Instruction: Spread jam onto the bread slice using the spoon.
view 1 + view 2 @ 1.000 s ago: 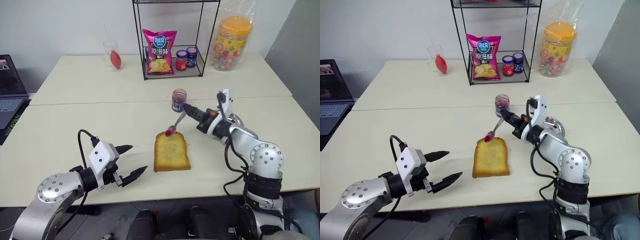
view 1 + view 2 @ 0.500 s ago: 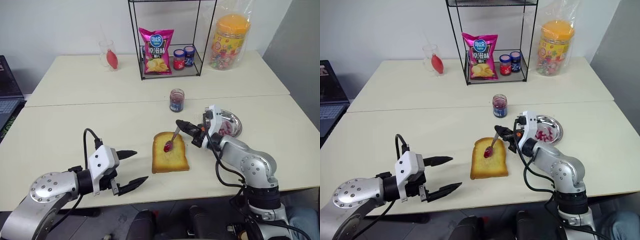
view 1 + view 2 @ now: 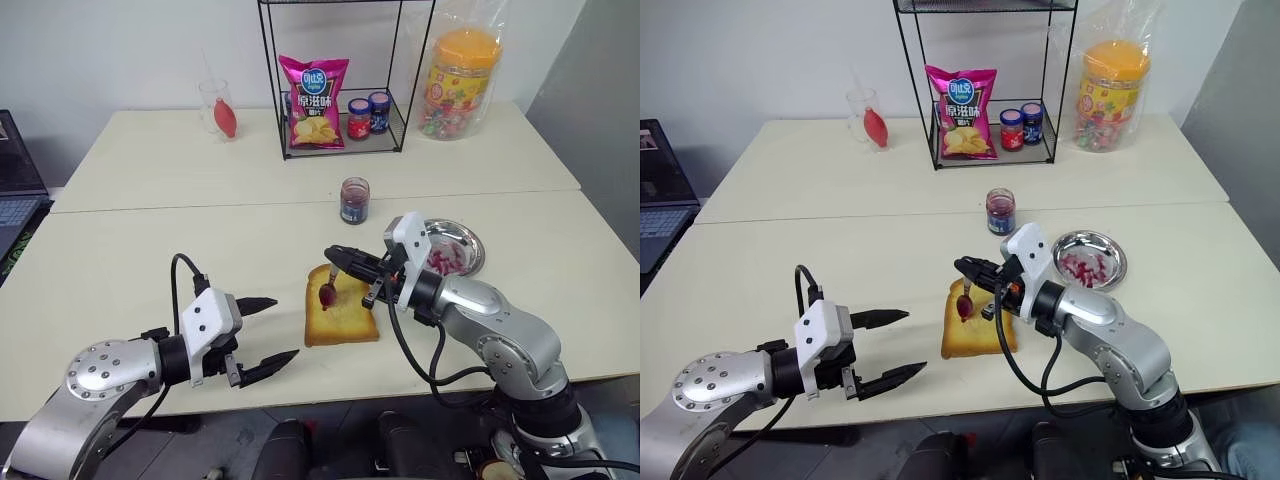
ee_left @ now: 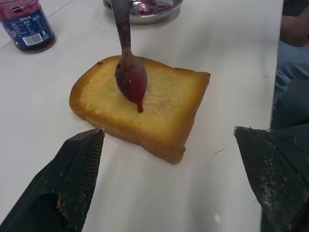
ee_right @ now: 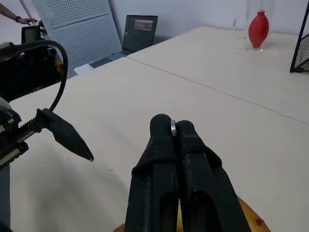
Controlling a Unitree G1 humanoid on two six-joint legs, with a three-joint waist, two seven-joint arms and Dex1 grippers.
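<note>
matte table, porous bread slice, perhaps touched by glossy spoon.

Bench layout: bread slice at front centre, rack at the back.

The bread slice lies flat on the bench, with the spoon hanging bowl-down over it, clamped in the right end effector, which reaches in from the right. The left end effector, fingers spread, sits to the left of the bread, apart from it. Behind the bread stands the jam jar; a metal dish lies to the right. Further back, a wire rack holds a chip bag and two lidded jars.
</note>
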